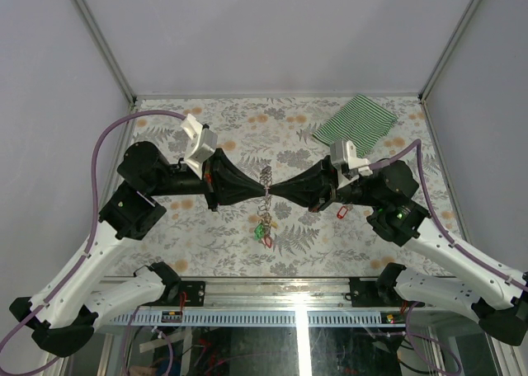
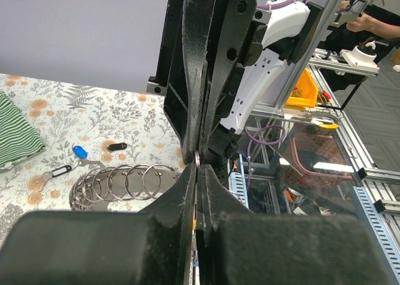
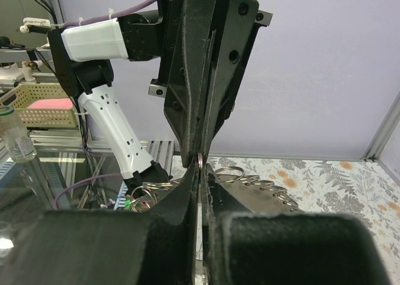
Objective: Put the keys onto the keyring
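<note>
My two grippers meet tip to tip over the middle of the table. The left gripper [image 1: 259,192] and right gripper [image 1: 275,193] are both shut on one thin loop of the keyring [image 1: 266,176]. In the left wrist view the loop's edge shows between the closed fingertips [image 2: 191,172], and the keyring's other loops [image 2: 119,182] trail left. The right wrist view shows the same pinch [image 3: 200,168], with the loops [image 3: 262,186] behind. Keys with green [image 1: 260,228] and red [image 1: 268,242] tags sit just below the grippers. Blue [image 2: 79,151] and black [image 2: 117,147] tagged keys lie on the table.
A green-striped cloth [image 1: 356,120] lies at the back right of the floral table [image 1: 206,129]. Another red-tagged key [image 1: 342,213] lies beside the right arm. A further black tag [image 2: 60,170] rests near the loops. Grey walls close the sides and back.
</note>
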